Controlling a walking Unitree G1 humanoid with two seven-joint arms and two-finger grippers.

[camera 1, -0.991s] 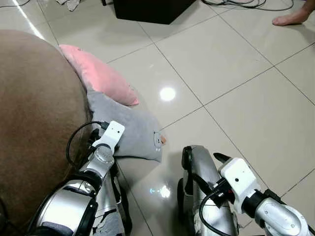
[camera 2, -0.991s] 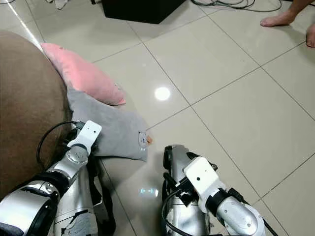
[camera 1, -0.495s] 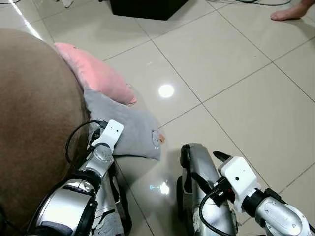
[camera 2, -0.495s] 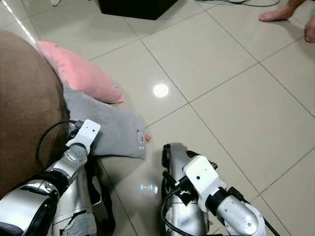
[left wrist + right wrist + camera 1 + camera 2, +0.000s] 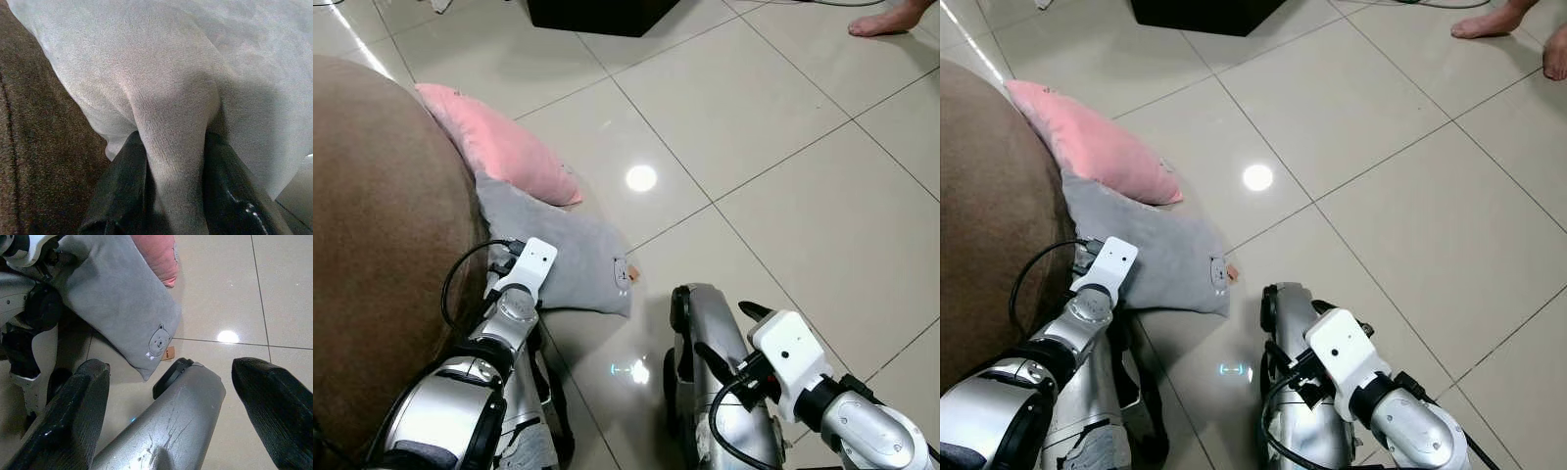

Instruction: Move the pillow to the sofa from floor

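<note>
Left gripper [image 5: 171, 196], its 2 fingers [image 5: 117, 196] pinched on a fold of the grey pillow [image 5: 570, 259], which lies on the floor [image 5: 783, 147] against the brown sofa [image 5: 382, 245] beside a pink pillow [image 5: 499, 147]; right gripper [image 5: 171, 401] wide apart, holding nothing.

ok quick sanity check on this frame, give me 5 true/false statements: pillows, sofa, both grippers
1. The left gripper is shut on a fold of the grey pillow. True.
2. The right gripper is holding the pink pillow. False: its fingers are open and hold nothing, above the floor.
3. The grey pillow lies on top of the brown sofa. False: it lies on the floor against the sofa's side.
4. The pink pillow overlaps one end of the grey pillow. True.
5. The grey pillow has a small bear face near one corner. True, seen in the right wrist view.
</note>
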